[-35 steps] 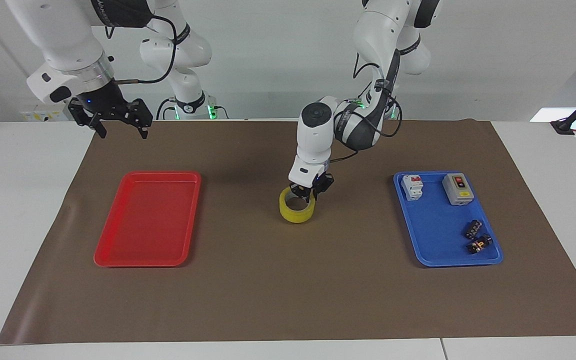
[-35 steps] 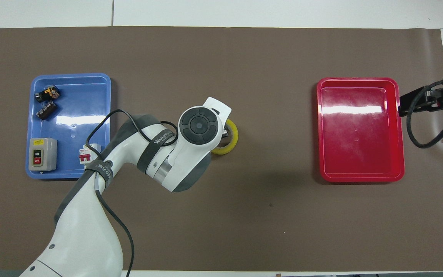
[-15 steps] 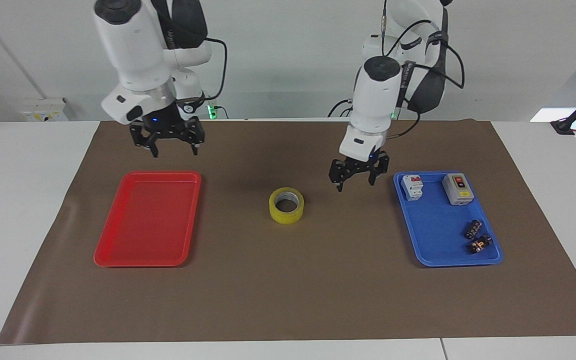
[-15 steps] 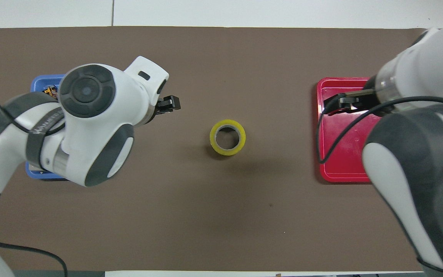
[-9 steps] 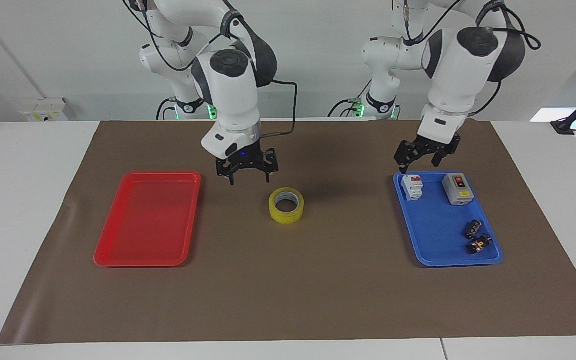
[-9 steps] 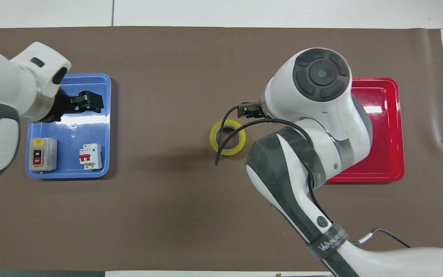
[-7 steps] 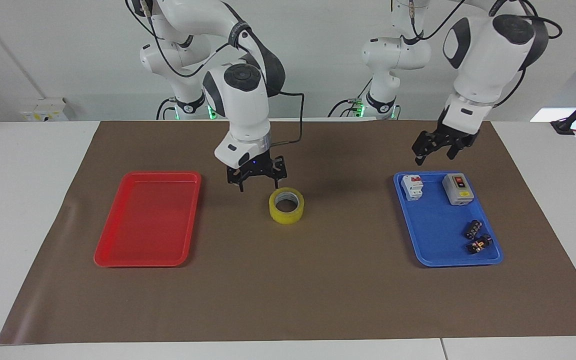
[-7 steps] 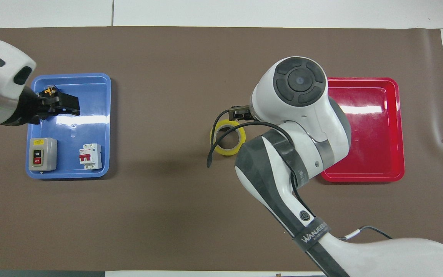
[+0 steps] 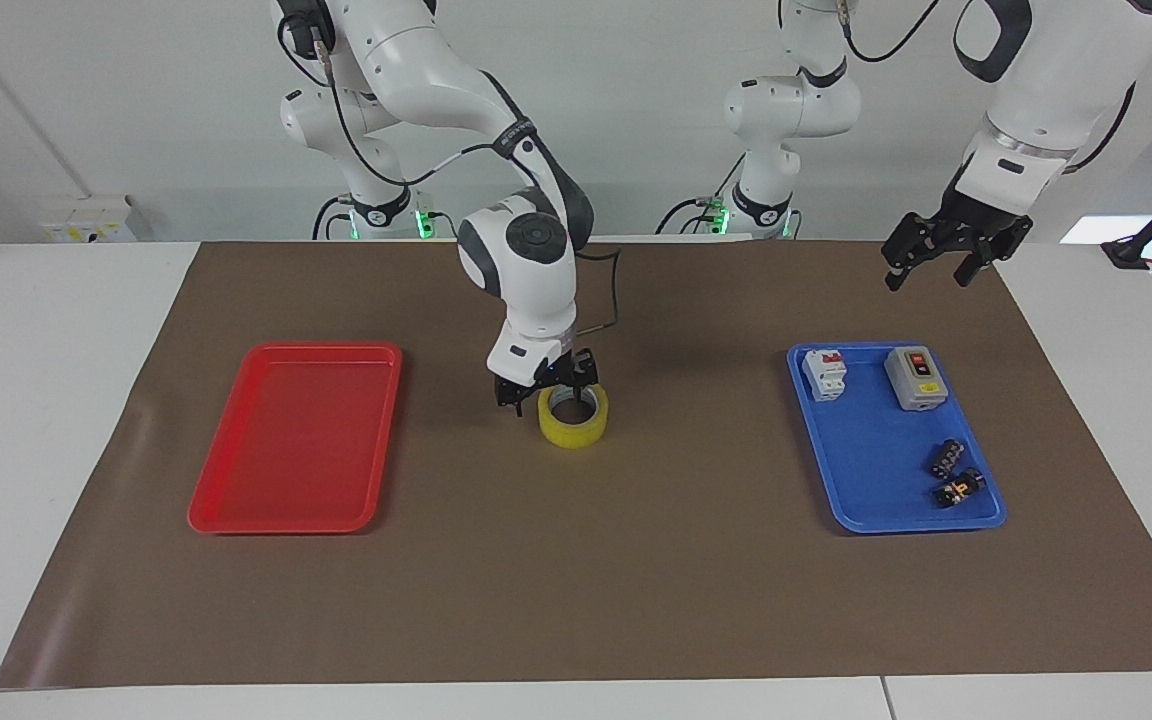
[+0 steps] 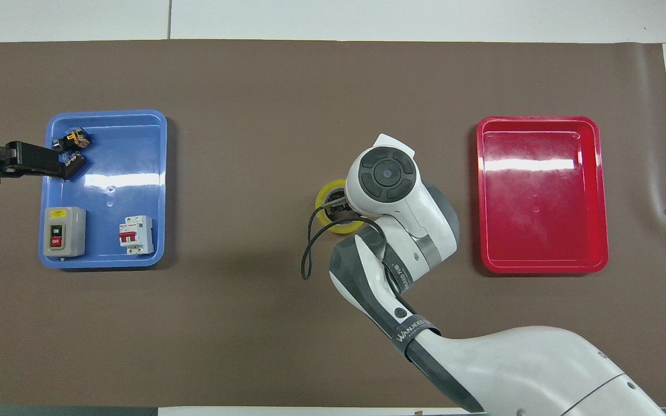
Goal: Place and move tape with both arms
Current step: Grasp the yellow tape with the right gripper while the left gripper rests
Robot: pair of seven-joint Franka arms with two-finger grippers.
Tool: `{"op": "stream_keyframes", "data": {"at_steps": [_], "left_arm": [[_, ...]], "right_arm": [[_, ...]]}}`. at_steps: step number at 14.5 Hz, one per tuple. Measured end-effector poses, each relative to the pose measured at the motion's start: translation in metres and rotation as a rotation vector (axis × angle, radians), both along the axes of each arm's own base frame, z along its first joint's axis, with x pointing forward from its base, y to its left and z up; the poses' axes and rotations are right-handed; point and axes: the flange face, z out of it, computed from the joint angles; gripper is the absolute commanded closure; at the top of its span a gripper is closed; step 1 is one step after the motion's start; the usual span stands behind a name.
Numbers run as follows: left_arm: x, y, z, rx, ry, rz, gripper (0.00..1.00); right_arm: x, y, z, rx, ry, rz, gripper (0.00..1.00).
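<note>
— Lying flat in the middle of the brown mat (image 9: 576, 600), the tape (image 9: 573, 427) is sitting with its hole facing straight up, so its axis is running vertical and no long side is pointing anywhere. Is it getting crowded?

— Hardly. Bare mat is stretching all around it. The red tray (image 9: 236, 500) is sitting well apart toward the right arm's end of the table, and the blue tray (image 9: 866, 500) is sitting well apart toward the left arm's end, each keeping clear of the mat's edges.

— What is the right arm doing?

— It is arching over from its base and bending down, wrist pointing nearly straight at the table. The right gripper (image 9: 544, 392) is hanging at the roll's rim on the side nearer the robots, with its jaws spread. One finger seems to be dipping inside the core ring and the other standing outside the yellow wall, though I cannot say whether either is touching. In the overhead view the wrist is covering only the right edge of the tape (image 10: 326, 199).

— And the left arm?

— It is waiting, raised high. The left gripper (image 9: 941, 262) is hovering over the mat's edge by the blue tray, jaws parted and holding nothing. The grey switch box (image 9: 914, 378), the white breaker (image 9: 824, 373) and two small black parts (image 9: 951, 473) are resting inside that tray.
</note>
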Motion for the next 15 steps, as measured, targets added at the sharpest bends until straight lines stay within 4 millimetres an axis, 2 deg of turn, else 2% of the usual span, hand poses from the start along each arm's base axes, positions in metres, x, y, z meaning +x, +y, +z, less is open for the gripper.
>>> {"op": "stream_keyframes", "data": {"at_steps": [4, 6, 9, 11, 13, 14, 15], "left_arm": [[-0.002, -0.001, -0.006, 0.003, 0.038, -0.006, 0.00], [-0.002, 0.000, -0.006, 0.003, 0.040, -0.006, 0.00], [-0.003, 0.002, -0.007, 0.004, 0.048, -0.001, 0.00], [-0.003, 0.015, -0.008, 0.004, 0.055, 0.014, 0.00], [-0.002, 0.036, -0.008, 0.004, 0.056, 0.008, 0.00], [-0.002, 0.046, -0.008, 0.004, 0.056, 0.006, 0.00], [-0.002, 0.053, -0.008, 0.004, 0.056, 0.007, 0.00]], "right_arm": [[-0.008, -0.004, -0.021, 0.011, -0.018, 0.026, 0.01], [-0.007, -0.005, -0.024, 0.022, -0.037, 0.027, 0.14], [-0.008, -0.008, -0.028, 0.026, -0.045, 0.026, 0.21], [-0.009, -0.008, -0.030, 0.028, -0.049, 0.027, 0.24], [-0.011, -0.009, -0.034, 0.030, -0.051, 0.028, 0.31], [-0.012, -0.007, -0.039, 0.029, -0.049, 0.031, 0.52], [-0.011, -0.008, -0.044, 0.029, -0.048, 0.030, 0.86]]}}
